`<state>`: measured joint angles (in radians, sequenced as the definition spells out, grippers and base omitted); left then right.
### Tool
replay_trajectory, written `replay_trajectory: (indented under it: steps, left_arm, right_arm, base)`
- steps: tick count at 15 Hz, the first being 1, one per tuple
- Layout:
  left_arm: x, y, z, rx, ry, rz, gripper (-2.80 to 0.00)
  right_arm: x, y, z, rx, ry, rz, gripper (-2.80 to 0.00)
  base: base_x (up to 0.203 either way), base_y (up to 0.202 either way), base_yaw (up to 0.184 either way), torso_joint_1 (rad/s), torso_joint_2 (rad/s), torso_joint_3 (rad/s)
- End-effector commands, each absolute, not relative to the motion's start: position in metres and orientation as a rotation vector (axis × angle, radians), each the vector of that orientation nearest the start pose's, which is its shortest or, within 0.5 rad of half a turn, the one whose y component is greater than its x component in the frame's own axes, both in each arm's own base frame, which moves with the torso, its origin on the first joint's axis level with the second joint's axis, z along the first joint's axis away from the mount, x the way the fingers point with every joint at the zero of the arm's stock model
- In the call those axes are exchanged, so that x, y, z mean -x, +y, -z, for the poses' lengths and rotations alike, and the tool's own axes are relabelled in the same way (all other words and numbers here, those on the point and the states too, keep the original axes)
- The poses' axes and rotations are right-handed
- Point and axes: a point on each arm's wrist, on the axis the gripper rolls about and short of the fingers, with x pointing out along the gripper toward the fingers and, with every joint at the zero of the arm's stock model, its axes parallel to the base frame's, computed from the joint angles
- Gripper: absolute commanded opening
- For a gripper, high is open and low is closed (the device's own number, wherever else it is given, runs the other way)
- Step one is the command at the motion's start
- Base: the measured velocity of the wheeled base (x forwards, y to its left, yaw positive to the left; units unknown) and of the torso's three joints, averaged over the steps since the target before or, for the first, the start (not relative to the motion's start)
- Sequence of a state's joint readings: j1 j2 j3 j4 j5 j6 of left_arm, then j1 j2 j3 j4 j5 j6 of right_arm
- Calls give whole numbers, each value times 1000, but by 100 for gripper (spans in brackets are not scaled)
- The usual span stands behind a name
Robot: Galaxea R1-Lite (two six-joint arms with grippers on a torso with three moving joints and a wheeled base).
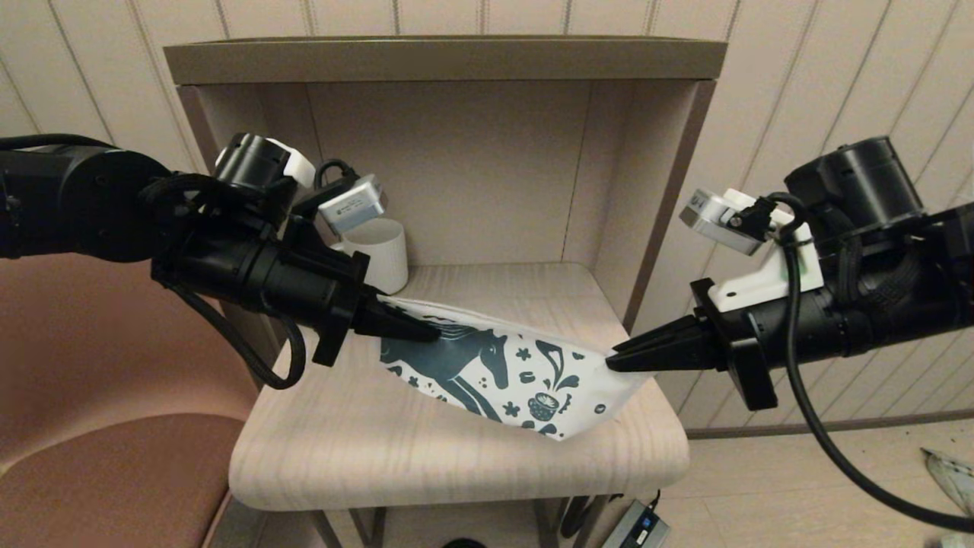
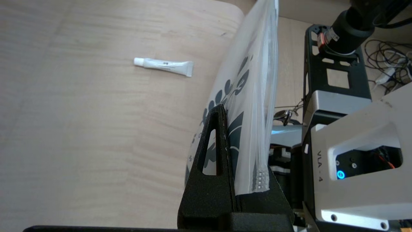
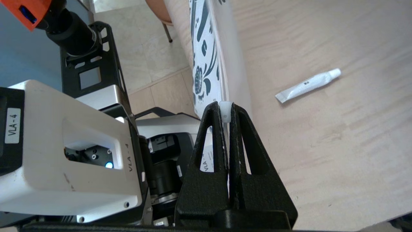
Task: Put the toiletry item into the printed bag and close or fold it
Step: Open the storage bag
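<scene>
Printed bag [image 1: 506, 373] held off the surface [image 1: 365, 449], stretched between the two arms above its front half, sagging toward the front right corner; horse print faces the head camera; zipper edge runs along the top between the grips.

Left tool [image 1: 415, 326] clamped shut on the bag's left end; right tool [image 1: 618, 359] clamped shut on the right end, pinching what looks like the white zipper tab [image 3: 226, 111] between its fingers.

Toiletry tube [image 2: 164, 66], small and white with a cap, lies flat on the bare surface beyond the hanging bag, apart from both tools and touching neither; hidden behind the bag in the head view; so not yet inside.

Step in hand, as I judge it: holding or opening the bag, loading not begun; whether the zipper is open or closed, cannot tell.

Next move likely calls for setting the bag down or holding it with one tool, mouth open, freeing the other to fetch the tube; thin flat tube will want a low, careful pinch.

White mug [image 1: 378, 255] stands at the back left of the surface, behind the left arm.
</scene>
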<state>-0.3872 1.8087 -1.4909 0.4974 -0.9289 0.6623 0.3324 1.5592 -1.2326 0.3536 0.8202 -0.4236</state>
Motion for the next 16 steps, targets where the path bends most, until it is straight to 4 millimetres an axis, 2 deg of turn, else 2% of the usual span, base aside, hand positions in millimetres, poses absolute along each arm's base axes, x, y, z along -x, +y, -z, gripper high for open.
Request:
replay_trajectory:
  steps: [1,6,10,16]
  left_arm:
    - [-294,-140,-239,-298,398,1454,-280]
    - [-296,-141,-237,-296,403,1457,-280]
    - [-296,-142,-238,-297,402,1458,-280]
    - [-292,-153,-237,-305,400,1494,-280]
  right_arm:
    - [-245,104,-254,190,443,-1240,-280]
    - [-261,123,-255,201,409,-1285,-280]
    - [-261,132,-256,207,404,-1313,-280]
    - [-269,152,-259,207,404,-1348,-280]
  base:
    - [0,0,0,0,0,0]
    - [0,0,0,0,0,0]
    - [0,0,0,0,0,0]
    - [0,0,0,0,0,0]
